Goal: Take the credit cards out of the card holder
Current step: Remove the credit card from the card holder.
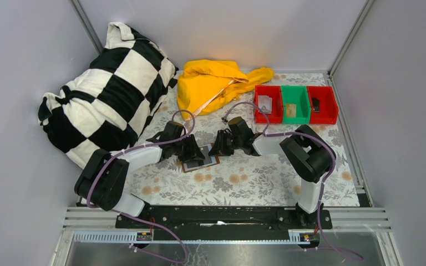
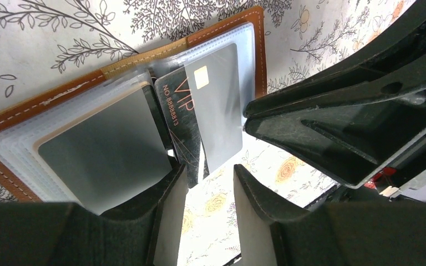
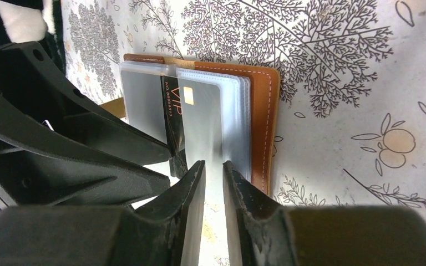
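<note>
The brown card holder (image 1: 215,161) lies open on the flowered cloth between my two grippers; it also shows in the left wrist view (image 2: 61,97) and the right wrist view (image 3: 263,111). Its clear sleeves hold a grey card (image 2: 111,144) on one half. A black VIP card (image 2: 178,119) and a silver chip card (image 2: 216,111) stick partly out of the other half. My left gripper (image 2: 211,177) is open and empty, one finger resting on the grey-card half. My right gripper (image 3: 214,166) has its jaws a narrow gap apart, right at the silver card's (image 3: 199,122) protruding edge.
A red bin (image 1: 269,103), a green bin (image 1: 295,104) and another red bin (image 1: 321,104) stand in a row at the back right, each with a small item inside. A yellow cloth (image 1: 216,83) lies at the back. A black-and-white checked pillow (image 1: 105,94) fills the left.
</note>
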